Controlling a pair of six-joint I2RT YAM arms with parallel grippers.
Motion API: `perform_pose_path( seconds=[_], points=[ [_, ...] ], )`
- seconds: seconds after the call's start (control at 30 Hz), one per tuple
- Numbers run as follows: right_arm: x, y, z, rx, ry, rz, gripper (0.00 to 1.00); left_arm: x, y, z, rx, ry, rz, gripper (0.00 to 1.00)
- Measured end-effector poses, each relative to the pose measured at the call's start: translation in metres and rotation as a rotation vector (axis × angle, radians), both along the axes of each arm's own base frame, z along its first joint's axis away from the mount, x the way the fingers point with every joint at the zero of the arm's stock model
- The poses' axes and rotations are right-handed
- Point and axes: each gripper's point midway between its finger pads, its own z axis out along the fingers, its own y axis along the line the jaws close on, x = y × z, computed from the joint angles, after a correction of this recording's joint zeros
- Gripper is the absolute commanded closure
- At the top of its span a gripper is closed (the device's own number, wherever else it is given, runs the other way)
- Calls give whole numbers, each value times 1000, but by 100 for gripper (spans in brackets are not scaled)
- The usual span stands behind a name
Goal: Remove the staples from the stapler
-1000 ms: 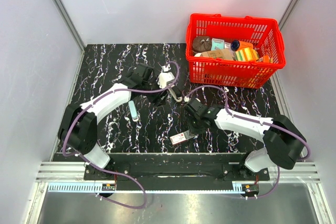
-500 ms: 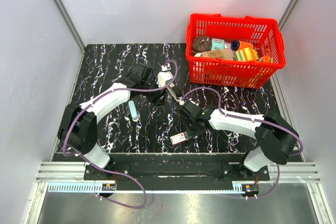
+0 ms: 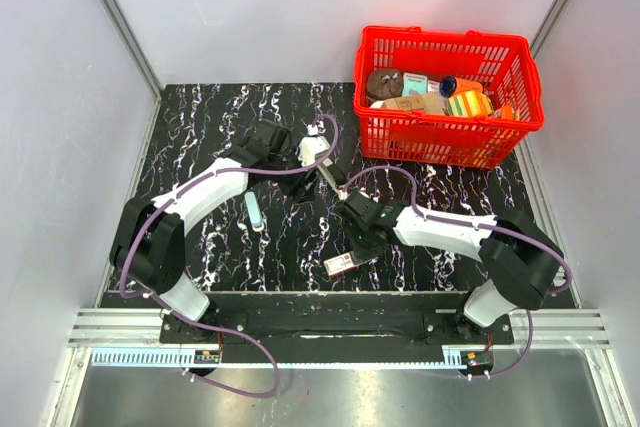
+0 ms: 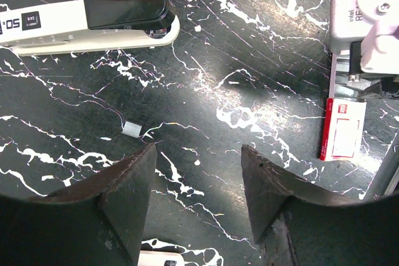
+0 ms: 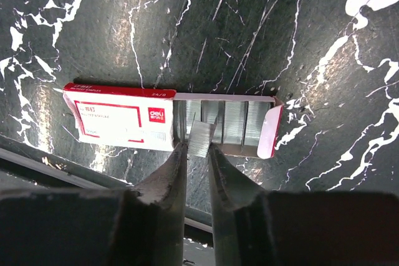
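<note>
The stapler (image 4: 93, 15), a black arm on a pale body, lies closed on the dark marbled table at the top left of the left wrist view. It also shows between the two grippers in the top view (image 3: 337, 182). My left gripper (image 4: 198, 154) is open and empty above bare table, short of the stapler; it sits mid-table in the top view (image 3: 305, 179). My right gripper (image 5: 198, 147) is shut on a short strip of staples (image 5: 201, 136), held over the slid-out tray of the red-white staple box (image 5: 118, 116). A small loose staple piece (image 4: 132, 129) lies on the table.
A red basket (image 3: 440, 142) full of items stands at the back right. A pale blue-white stick (image 3: 253, 212) lies left of centre. The staple box (image 3: 340, 264) sits near the front edge. The right wrist's camera (image 4: 368, 23) is close to the left gripper.
My right gripper has shifted a little left and closer to the staple box. The left arm has barely moved.
</note>
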Motion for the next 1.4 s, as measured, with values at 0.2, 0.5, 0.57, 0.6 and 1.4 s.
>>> perform_pose_path(
  seconds=[0.2,0.5,0.57,0.6,1.4],
  points=[
    [1,1,-1,-3,1,3,67,0,0,0,0,1,1,38],
    [4,6,14,15,-18,12,68,1,1,0,0,0,3,38],
    [8,8,29,41,-47,9,67,3,3,0,5,-6,8,38],
    [10,10,40,59,-68,7,67,5,5,-1,14,-15,12,37],
    [60,-26,123,228,-278,-178,53,86,24,-86,345,-197,-159,33]
  ],
)
